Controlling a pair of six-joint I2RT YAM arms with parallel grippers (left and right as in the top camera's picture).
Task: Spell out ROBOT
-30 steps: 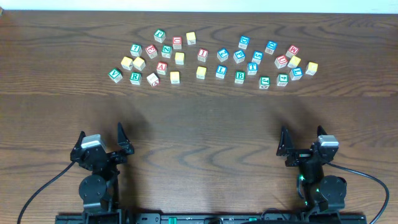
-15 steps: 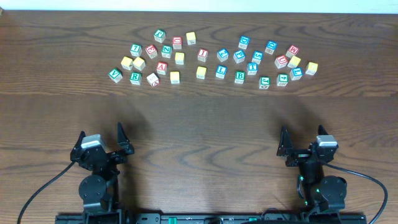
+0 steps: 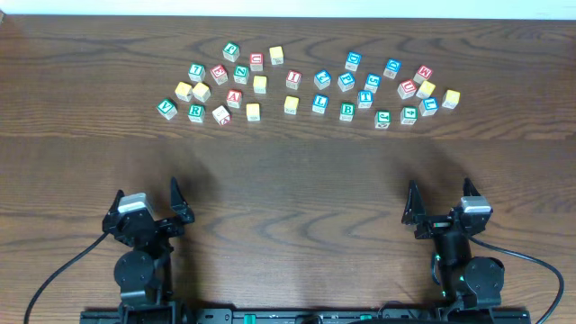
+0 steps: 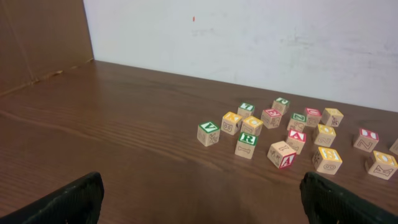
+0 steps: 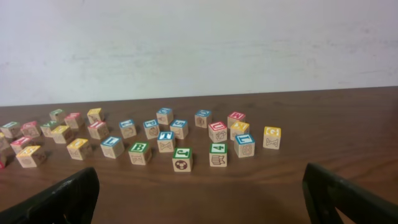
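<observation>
Several wooden letter blocks lie scattered in a band across the far half of the table (image 3: 288, 180). Among them are a green R block (image 3: 196, 112), which also shows in the left wrist view (image 4: 247, 145). There is also a green B block (image 3: 347, 111) (image 5: 139, 152) and a blue T block (image 3: 364, 98) (image 5: 165, 141). My left gripper (image 3: 146, 193) (image 4: 200, 186) is open and empty near the front left edge, far from the blocks. My right gripper (image 3: 439, 191) (image 5: 200, 180) is open and empty near the front right edge.
A pale wall (image 5: 199, 43) stands behind the table's far edge. A brown panel (image 4: 37, 31) stands at the far left. Bare wood lies between the grippers and the blocks.
The right arm has shifted very slightly. The left arm and the blocks have not moved.
</observation>
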